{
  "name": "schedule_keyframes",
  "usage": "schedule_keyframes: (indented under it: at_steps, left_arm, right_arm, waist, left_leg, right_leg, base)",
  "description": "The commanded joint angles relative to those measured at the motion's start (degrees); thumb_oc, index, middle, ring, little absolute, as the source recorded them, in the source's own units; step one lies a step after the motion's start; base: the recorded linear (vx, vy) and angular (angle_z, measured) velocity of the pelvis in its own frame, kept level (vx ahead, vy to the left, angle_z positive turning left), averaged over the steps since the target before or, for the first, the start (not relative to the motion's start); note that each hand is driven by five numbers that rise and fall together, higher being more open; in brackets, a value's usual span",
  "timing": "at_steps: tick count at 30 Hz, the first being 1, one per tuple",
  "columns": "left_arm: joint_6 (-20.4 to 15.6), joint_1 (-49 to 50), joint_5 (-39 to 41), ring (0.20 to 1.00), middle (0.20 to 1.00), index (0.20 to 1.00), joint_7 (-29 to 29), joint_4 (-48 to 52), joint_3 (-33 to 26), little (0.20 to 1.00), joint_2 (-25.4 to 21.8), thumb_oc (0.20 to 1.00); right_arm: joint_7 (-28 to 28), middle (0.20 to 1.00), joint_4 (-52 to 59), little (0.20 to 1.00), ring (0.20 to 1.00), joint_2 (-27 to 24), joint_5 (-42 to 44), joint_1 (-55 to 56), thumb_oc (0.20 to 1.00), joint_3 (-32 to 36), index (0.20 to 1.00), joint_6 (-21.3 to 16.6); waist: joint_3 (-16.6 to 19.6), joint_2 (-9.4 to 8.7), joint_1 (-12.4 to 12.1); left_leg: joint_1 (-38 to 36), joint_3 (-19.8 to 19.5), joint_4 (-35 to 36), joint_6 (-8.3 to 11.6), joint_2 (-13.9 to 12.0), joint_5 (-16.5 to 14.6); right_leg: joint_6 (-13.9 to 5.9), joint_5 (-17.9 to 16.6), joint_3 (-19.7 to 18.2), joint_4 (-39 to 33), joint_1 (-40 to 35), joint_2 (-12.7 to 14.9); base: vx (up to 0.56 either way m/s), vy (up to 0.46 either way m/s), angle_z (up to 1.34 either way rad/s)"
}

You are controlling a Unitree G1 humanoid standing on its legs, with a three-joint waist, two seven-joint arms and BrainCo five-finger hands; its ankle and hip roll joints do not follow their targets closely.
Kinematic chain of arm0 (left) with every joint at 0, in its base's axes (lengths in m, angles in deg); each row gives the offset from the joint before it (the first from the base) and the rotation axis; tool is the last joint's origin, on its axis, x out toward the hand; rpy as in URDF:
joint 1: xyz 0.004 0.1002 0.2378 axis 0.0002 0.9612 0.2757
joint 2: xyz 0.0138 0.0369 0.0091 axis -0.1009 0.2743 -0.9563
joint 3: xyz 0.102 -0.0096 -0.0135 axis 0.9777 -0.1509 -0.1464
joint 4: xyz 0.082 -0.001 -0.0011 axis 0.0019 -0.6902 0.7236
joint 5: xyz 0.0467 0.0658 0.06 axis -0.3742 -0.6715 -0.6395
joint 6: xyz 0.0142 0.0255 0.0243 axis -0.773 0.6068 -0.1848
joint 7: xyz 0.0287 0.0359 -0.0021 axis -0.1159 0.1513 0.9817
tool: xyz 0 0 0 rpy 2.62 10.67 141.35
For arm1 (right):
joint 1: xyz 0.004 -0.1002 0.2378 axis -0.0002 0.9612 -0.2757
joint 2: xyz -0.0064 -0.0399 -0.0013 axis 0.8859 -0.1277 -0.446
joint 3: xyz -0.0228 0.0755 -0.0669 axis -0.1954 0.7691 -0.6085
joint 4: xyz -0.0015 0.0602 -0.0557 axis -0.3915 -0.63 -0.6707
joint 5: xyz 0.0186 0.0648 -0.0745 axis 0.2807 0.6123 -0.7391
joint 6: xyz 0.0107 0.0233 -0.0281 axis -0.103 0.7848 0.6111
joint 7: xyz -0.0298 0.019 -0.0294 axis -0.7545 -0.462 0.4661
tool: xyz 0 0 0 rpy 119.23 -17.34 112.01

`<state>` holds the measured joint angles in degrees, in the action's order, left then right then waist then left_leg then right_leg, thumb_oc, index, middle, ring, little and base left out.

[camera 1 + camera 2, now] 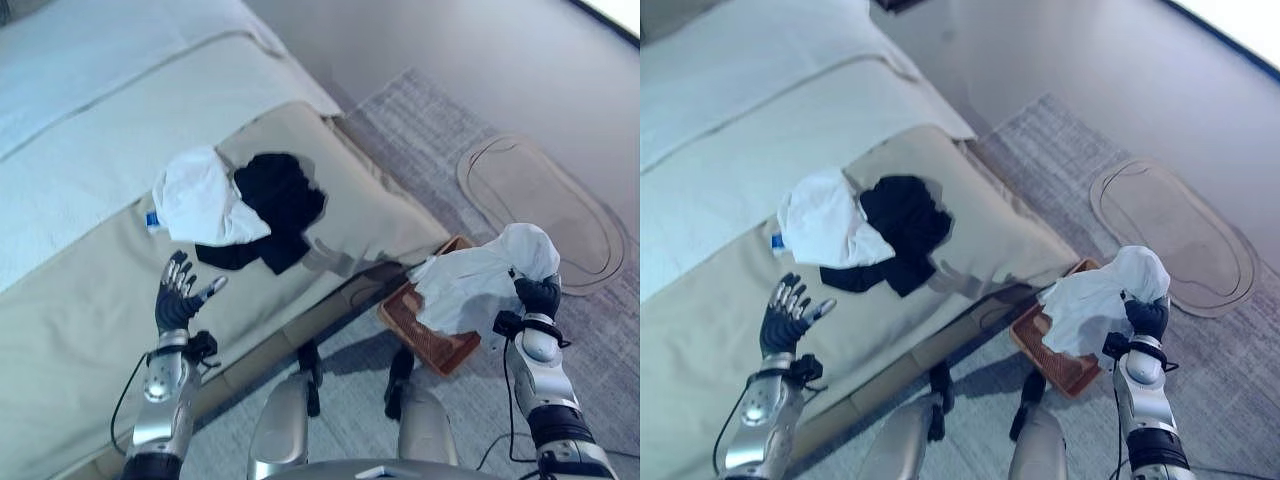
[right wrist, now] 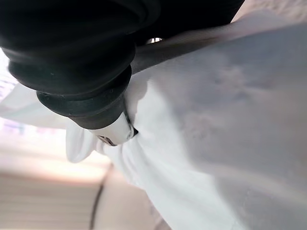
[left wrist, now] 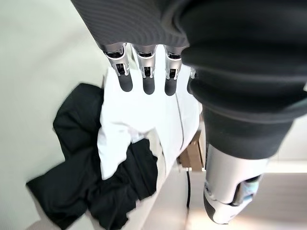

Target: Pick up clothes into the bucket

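A white garment (image 1: 478,280) hangs from my right hand (image 1: 540,296), which is shut on its top; the cloth droops over a brown woven bucket (image 1: 428,338) on the floor by the bed's corner. In the right wrist view the white cloth (image 2: 225,143) wraps around the hand. On the bed lie a second white garment (image 1: 200,198) and a black garment (image 1: 275,208), overlapping. My left hand (image 1: 178,296) is raised open above the bed's beige cover, a little short of those two clothes; its fingertips (image 3: 146,85) point at them.
The bed (image 1: 90,150) fills the left side, with a beige cover over its foot. A grey rug (image 1: 450,150) covers the floor on the right, and an oval mat (image 1: 540,205) lies on it beyond the bucket.
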<state>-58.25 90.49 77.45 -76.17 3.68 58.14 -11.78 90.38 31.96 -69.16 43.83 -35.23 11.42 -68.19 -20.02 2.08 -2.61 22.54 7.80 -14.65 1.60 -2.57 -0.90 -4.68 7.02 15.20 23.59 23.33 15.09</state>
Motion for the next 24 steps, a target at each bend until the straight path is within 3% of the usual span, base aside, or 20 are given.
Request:
schedule_keyframes:
  at_steps: [1, 10, 12, 19, 24]
  left_arm:
    - [-4.60, 1.34, 0.46, 1.000, 1.000, 1.000, 4.46, 4.80, -2.56, 1.000, -1.74, 1.000]
    - [-5.74, 1.10, -0.73, 1.000, 1.000, 1.000, 8.33, 8.56, -0.81, 1.000, -1.75, 1.000]
    - [-6.26, 1.67, -0.70, 1.000, 1.000, 1.000, 8.60, 10.49, 0.46, 1.000, -2.71, 1.000]
    - [-7.11, 1.51, -1.20, 1.000, 1.000, 1.000, 10.63, 13.60, 4.17, 1.000, -4.83, 1.000]
    - [-7.57, 0.09, -1.72, 1.000, 1.000, 1.000, 12.16, 15.34, 7.03, 1.000, -5.83, 1.000]
  right_arm:
    - [5.73, 0.200, 2.44, 0.200, 0.200, -1.16, 0.62, -1.89, 0.200, 3.37, 0.200, -4.67]
    - [12.49, 0.200, -3.29, 0.200, 0.200, -4.07, 1.57, -9.17, 0.200, 2.80, 0.200, -4.24]
    - [13.57, 0.200, -6.90, 0.200, 0.200, -8.83, 1.05, -14.32, 0.200, 1.40, 0.200, -3.30]
    - [16.93, 0.200, -15.30, 0.200, 0.200, -17.31, 0.98, -25.35, 0.200, -1.67, 0.200, -2.09]
    - [16.31, 0.200, -24.77, 0.200, 0.200, -20.60, 0.88, -32.80, 0.200, -7.37, 0.200, -0.44]
  waist:
    - [1.74, -0.40, -0.11]
    - [1.16, 1.74, -0.78]
    - [0.87, 2.38, -1.63]
    - [-0.11, 3.32, -2.78]
    - [-0.77, 3.80, -3.49]
  left_leg:
    - [6.85, -2.32, -11.84, -0.16, -2.29, -6.48]
    - [22.22, -1.63, -22.38, -0.50, -2.83, -9.32]
    - [27.08, -1.60, -25.40, -0.67, -2.64, -10.02]
    - [33.94, -1.39, -29.53, -1.09, -2.24, -11.09]
    - [37.70, -1.32, -31.82, -1.24, -1.96, -11.69]
  right_leg:
    - [-1.65, -1.32, -1.23, 3.64, 2.49, 1.78]
    - [-0.80, 1.81, -4.74, 15.21, 19.48, 3.04]
    - [-0.41, 2.59, -6.21, 18.41, 24.98, 3.18]
    - [0.13, 3.70, -8.80, 23.38, 33.12, 3.49]
    - [0.71, 4.78, -10.25, 26.46, 37.59, 3.72]
  base:
    - [-0.07, 0.003, 0.04]
    - [-0.07, 0.018, -0.04]
    - [-0.02, 0.012, -0.01]
    - [-0.01, 0.014, -0.04]
    - [0.00, 0.002, 0.05]
